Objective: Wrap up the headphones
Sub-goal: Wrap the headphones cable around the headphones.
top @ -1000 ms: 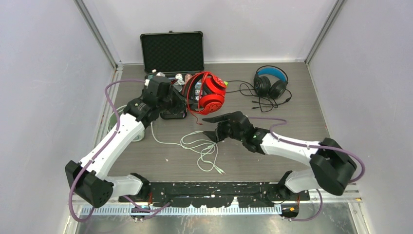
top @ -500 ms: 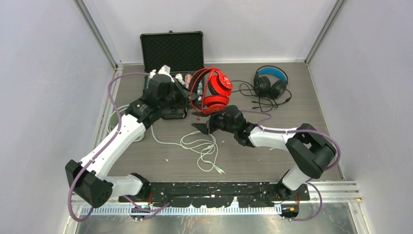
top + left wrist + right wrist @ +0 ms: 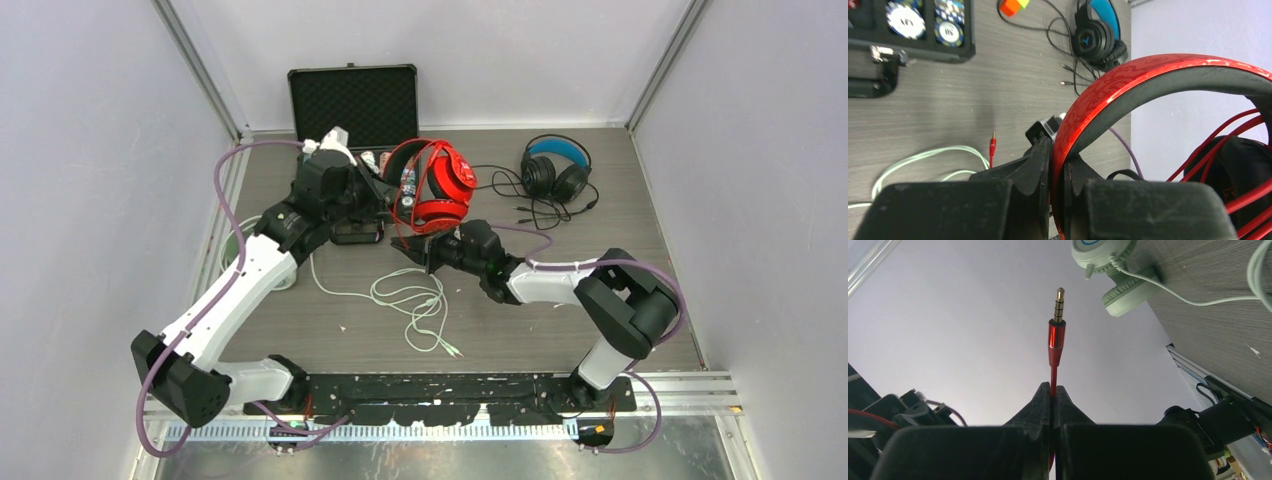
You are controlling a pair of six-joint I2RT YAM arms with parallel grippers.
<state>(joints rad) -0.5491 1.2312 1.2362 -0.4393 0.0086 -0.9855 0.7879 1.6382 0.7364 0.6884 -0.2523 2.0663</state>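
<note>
Pale green cable (image 3: 412,300) lies in loose loops on the grey desk (image 3: 500,335), nearest to the arm bases. It runs to the mint-green and white headphones (image 3: 232,252), which lie at the left side of the desk, partly hidden under the left arm (image 3: 245,275).

A little farther, near the middle of the desk, the right jaws are pressed together on a thin red cable (image 3: 1052,375), just below its plug (image 3: 1057,330). The plug has a red metal sleeve and a gold tip, and it stands out past the fingertips.

Just behind it, the left jaws are clamped on the headband of the red headphones (image 3: 435,185). The band is glossy red outside, with a faint wavy pattern, and has black padding inside. The ear cups are red and black, and several turns of red cable cross one of them. The cups do not touch the desk.

Farther right, the black headphones (image 3: 555,170) with a blue inner headband lie on the desk, with their thin black cable (image 3: 535,210) loose around them.

At the far edge stands an open black case (image 3: 353,105) with poker chips (image 3: 904,20) inside.
</note>
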